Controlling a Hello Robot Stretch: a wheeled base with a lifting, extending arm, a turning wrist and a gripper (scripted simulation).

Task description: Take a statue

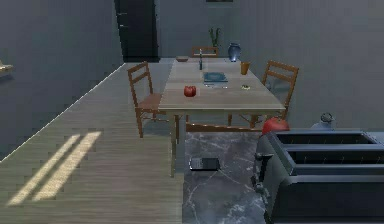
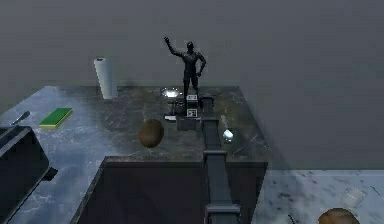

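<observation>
While the arm (image 2: 213,165) is stretched over the tabletop (image 2: 100,140), the claw (image 2: 187,97) is seen at the base of the dark statue (image 2: 189,62), which stands upright near the far edge. Whether anything is gripped cannot be told. Reach judged done; 1 step left: lifting clear.

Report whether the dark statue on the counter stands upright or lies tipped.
Upright: the statue stands vertical on the counter, one arm raised.
</observation>
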